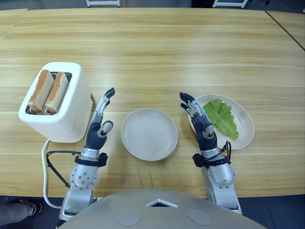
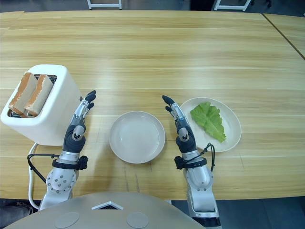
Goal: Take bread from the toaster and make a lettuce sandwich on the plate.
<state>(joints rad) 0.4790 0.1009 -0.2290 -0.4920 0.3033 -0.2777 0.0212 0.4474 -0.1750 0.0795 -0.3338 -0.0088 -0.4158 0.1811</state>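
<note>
two brown-crusted bread slices (image 1: 57, 91) upright in white toaster (image 1: 66, 119), ruffled green lettuce (image 1: 221, 117)

The lower portions of both bread slices (image 1: 40, 90) are concealed inside the toaster (image 1: 64, 121) slots. The right hand (image 1: 200, 121) overlaps the left rim of the lettuce plate (image 1: 244, 121). The far end of the white cord (image 1: 44, 164) is hidden. The table (image 1: 167, 47) is cropped at the left and right edges.
</note>
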